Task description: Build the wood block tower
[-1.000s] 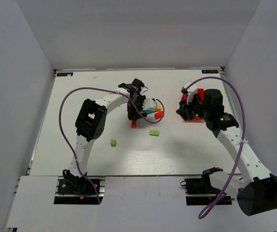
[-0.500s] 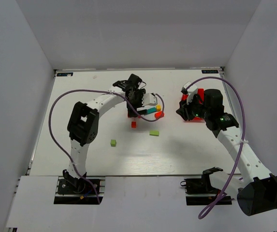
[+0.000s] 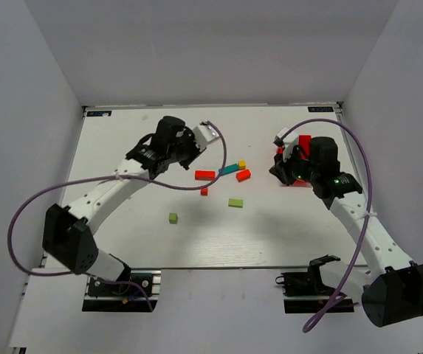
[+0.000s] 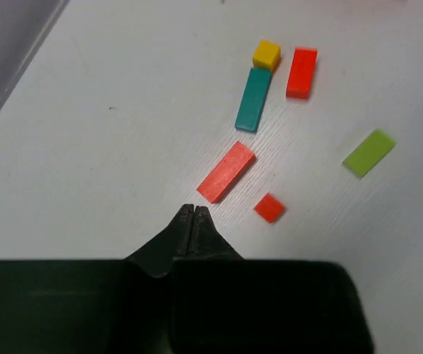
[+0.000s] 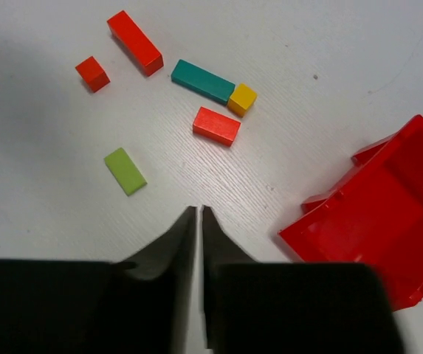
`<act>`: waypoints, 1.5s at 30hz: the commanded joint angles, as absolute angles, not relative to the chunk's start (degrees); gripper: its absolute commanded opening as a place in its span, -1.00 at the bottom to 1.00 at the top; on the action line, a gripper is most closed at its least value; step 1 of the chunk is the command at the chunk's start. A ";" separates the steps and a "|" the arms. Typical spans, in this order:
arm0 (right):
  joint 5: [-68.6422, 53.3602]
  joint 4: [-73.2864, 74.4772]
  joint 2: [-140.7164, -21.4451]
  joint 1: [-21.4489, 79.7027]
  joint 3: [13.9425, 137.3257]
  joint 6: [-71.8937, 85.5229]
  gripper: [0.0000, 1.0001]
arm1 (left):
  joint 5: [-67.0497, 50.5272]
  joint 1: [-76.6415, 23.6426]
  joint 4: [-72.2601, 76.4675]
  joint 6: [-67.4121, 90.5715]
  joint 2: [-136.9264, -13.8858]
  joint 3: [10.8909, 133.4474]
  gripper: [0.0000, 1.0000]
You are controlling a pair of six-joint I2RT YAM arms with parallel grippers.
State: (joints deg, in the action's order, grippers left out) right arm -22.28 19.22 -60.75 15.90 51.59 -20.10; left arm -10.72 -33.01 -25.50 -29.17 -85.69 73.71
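Wooden painted blocks (image 4: 226, 172) lie flat and apart around the middle of the table, waiting for stacking, with left gripper (image 4: 194, 214) and right gripper (image 5: 198, 214) both pinched shut, empty.

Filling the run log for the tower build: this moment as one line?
stage: nothing stacked | painted wood blocks: flat, scattered | left gripper: shut, empty | right gripper: shut, empty, by red plastic tray

Open table (image 5: 292, 147) between wood blocks (image 5: 202, 80), tray (image 5: 388, 221)
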 commanded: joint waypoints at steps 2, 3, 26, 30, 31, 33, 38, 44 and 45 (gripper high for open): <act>-25.14 18.10 -66.07 16.96 53.87 -22.23 -1.00 | -5.70 -32.61 -21.42 -1.62 -75.16 69.97 -1.00; -24.44 18.54 -68.79 17.22 55.36 -22.06 -1.00 | -6.32 -32.61 -22.05 -0.19 -73.41 69.09 -1.00; -27.25 33.12 -103.88 23.38 81.82 -70.04 0.19 | -7.82 -33.75 -18.54 4.57 -41.75 46.05 0.98; -27.77 34.10 -106.43 23.46 82.18 -75.05 0.24 | -8.88 -33.75 -19.07 4.57 -42.28 46.05 0.98; -27.51 34.36 -106.70 23.47 82.09 -76.02 0.24 | -8.88 -33.75 -19.07 4.57 -42.80 46.05 0.98; -27.51 33.32 -108.10 23.38 82.00 -76.82 0.21 | -8.88 -33.75 -19.07 4.57 -42.80 46.05 0.98; -33.46 30.14 -109.34 24.34 83.93 -69.89 0.03 | -8.88 -33.75 -19.07 4.57 -42.80 46.05 0.98; -36.91 30.32 -112.32 27.06 89.90 -62.06 0.08 | -8.88 -33.75 -19.07 4.57 -42.80 46.05 0.98; -36.91 30.41 -114.06 27.16 90.96 -59.61 0.11 | -8.88 -33.75 -19.07 4.57 -42.80 46.05 0.98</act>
State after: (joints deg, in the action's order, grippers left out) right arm -33.21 31.35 -111.72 25.93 87.20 -65.49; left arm -8.16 -33.52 -19.25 4.12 -43.09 46.19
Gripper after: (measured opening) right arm 0.551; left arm 0.987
